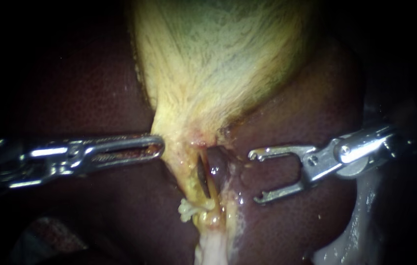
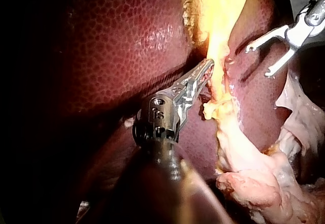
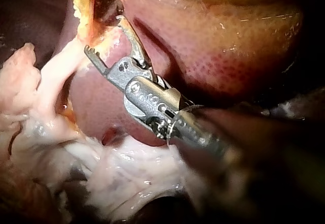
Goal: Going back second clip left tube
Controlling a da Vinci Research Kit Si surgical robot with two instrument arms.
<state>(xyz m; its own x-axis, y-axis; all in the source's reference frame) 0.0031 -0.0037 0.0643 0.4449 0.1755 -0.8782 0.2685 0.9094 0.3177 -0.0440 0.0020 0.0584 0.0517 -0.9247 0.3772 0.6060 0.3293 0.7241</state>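
- My right instrument (image 1: 254,177): jaws wide apart, empty, just short of tubes.
- My left instrument (image 1: 159,146): jaws closed together, tip against gallbladder (image 1: 218,59) neck.
- White clip (image 1: 187,210): on left tube (image 1: 189,180), ahead of my right instrument, beyond its lower jaw.
- Liver (image 1: 95,83): beneath both.

Seemingly a surgical lab, though the dark surround hides the room: bare liver (image 1: 85,88), gallbladder (image 1: 218,59) at twelve o'clock, left instrument (image 1: 158,147) at nine, right instrument (image 1: 256,176) at three.
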